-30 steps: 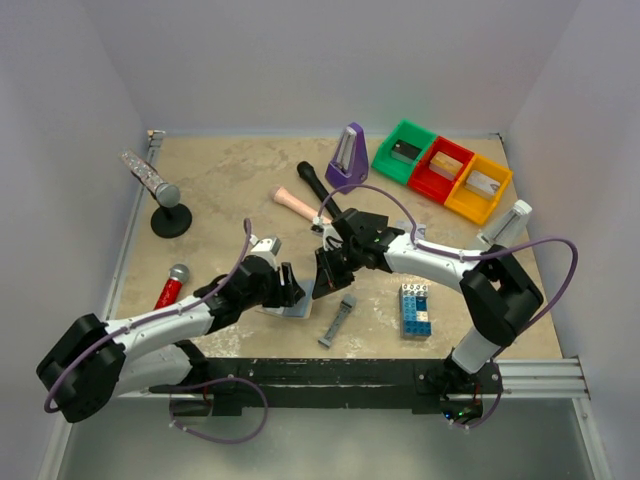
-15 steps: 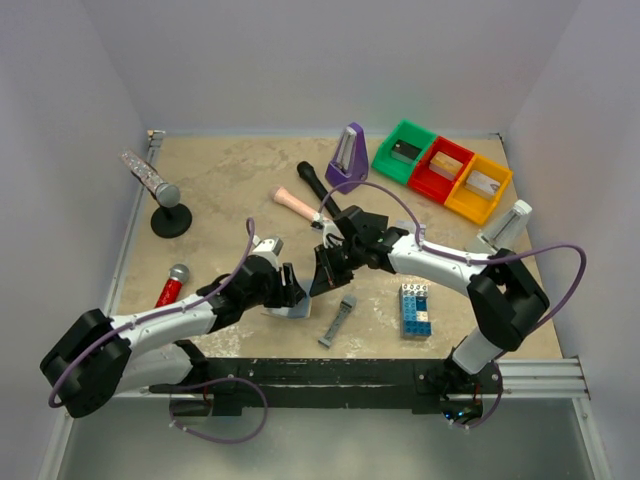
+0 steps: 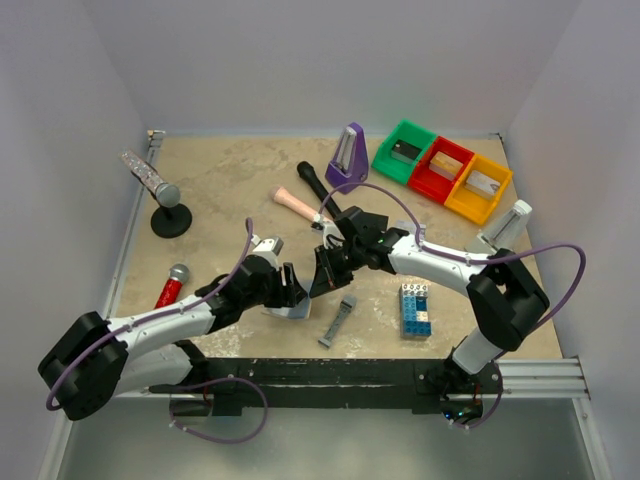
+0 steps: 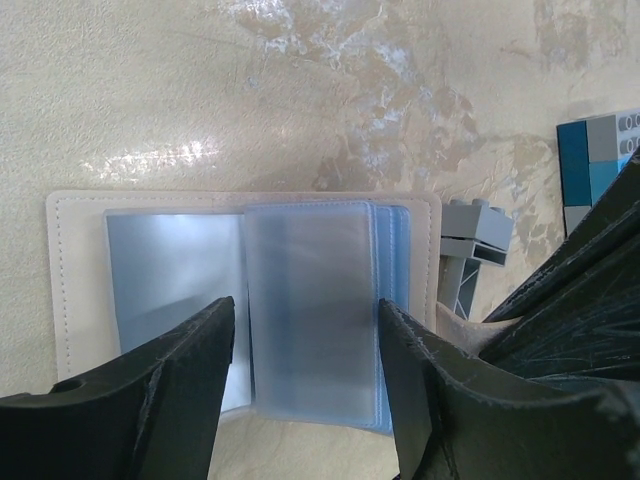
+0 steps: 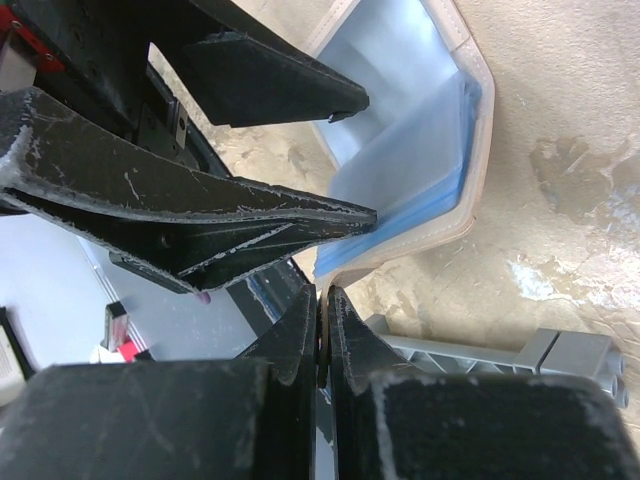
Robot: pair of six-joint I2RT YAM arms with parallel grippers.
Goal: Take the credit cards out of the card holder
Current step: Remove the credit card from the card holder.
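Card holder (image 4: 150,270) lies open on the tabletop (image 4: 300,80), near the front edge between the two arms. A grey bar piece (image 3: 338,320) sits just beside it on the right.

Left end effector (image 4: 305,315): fingers spread, one on either side of the stack of clear sleeves (image 4: 310,290). We cannot tell whether they touch the holder.

Right end effector (image 5: 320,305): fingers pressed together, tip at the holder's upturned edge. We cannot tell whether a sleeve edge or a card is nipped between them.

Credit cards: we can make out no card face through the sleeves in either wrist view, so any cards are hidden.

Handling, our judgement:
- The holder is light, soft and floppy; one panel curls up in the right wrist view. It will likely slide or lift unless pinned.
- The sleeves look thin, slick and limp, so they are poor to grip by themselves.
- A card should be stiff, thin and light, and snug in its pocket.
- We would take a card by its exposed edge at the sleeve mouth and pull in line with the pocket, while the other end effector holds the panel down by its pale stitched border.
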